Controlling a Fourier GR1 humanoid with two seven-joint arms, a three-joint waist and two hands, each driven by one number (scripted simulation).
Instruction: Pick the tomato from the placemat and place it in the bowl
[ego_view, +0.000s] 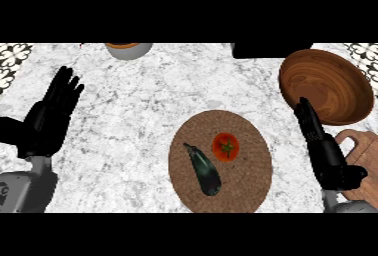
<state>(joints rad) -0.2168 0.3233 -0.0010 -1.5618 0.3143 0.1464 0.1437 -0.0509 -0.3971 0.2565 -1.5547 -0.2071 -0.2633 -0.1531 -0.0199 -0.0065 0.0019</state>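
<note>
Lying on the round woven placemat (251, 150) at the middle of the marble counter (133, 105), the tomato (226, 147) sits just beside a dark eggplant (204, 170), untouched by either hand. The right hand (322, 148) hangs with fingers straight, between the placemat and a wooden cutting board (363, 165), its fingertips at the near rim of the wooden bowl (325, 85). The left hand (52, 115) rests open at the view's left edge, fingers up.

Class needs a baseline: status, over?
Both hands open, left hand resting, right hand by bowl. Tomato on placemat. Eggplant beside it.
</note>
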